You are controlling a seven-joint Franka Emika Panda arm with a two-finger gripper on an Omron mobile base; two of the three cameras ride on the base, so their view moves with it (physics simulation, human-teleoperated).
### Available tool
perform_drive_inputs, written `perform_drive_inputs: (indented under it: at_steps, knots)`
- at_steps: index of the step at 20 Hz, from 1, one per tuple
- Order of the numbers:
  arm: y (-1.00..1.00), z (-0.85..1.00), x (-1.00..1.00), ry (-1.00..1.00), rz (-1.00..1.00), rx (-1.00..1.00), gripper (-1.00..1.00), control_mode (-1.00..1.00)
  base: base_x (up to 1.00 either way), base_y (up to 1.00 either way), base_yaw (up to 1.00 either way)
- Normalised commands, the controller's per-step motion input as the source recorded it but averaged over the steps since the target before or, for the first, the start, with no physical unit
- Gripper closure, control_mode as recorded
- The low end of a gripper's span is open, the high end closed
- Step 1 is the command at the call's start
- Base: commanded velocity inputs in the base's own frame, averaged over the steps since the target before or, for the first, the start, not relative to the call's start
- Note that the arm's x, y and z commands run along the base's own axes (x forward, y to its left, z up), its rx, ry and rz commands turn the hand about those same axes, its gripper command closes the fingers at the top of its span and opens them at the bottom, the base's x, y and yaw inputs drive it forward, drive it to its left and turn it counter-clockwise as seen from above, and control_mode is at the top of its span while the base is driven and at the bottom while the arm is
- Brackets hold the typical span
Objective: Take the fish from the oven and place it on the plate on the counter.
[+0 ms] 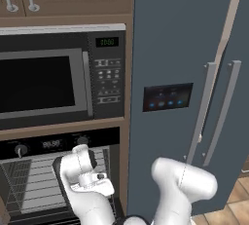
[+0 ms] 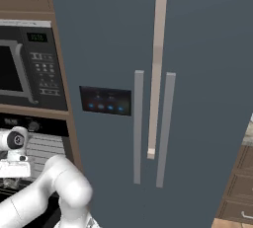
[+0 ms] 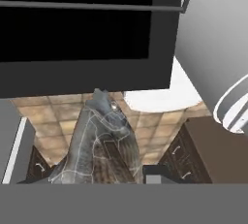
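We hold the fish (image 3: 99, 143) pinched in our gripper (image 1: 90, 182) just outside the oven (image 1: 34, 180), lifted clear so it can travel to the plate.

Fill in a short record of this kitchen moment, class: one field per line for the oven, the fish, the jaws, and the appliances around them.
oven: black wall oven, cavity open, grey racks showing, two knobs and a small display above
fish: grey scaled fish, close to the hand camera, in front of the open oven door's dark panel
jaws: partly apart with the fish between them; the grip looks likely, the contact itself is hidden
gripper: in front of the oven racks
microwave: silver-framed, directly above the oven
fridge: blue-grey, two doors, right of the oven
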Motion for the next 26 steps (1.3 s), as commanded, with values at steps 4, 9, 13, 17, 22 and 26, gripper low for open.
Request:
perform_drive_inputs:
  at_steps: [4, 9, 13, 17, 22, 26]
  knots:
    - [0.0, 0.29, 0.0, -0.61, 0.02, 0.0, 1.0, -1.0, 0.0, 0.0, 0.0]
    - [0.0, 0.32, 0.0, -0.62, 0.02, 0.01, 1.0, -1.0, 0.0, 0.0, 0.0]
    - [0.0, 0.76, 0.0, -0.53, 0.02, 0.02, 1.0, -1.0, 0.0, 0.0, 0.0]
    - [-0.04, 0.99, 0.0, -0.39, 0.03, 0.07, 1.0, -1.0, 0.0, 0.0, 0.0]
    - [-0.37, 0.98, 0.04, -0.25, 0.02, 0.1, 1.0, -1.0, 0.0, 0.0, 0.0]
    - [-0.74, 0.76, 0.55, -0.19, 0.04, 0.09, 1.0, -1.0, 0.0, 0.0, 0.0]
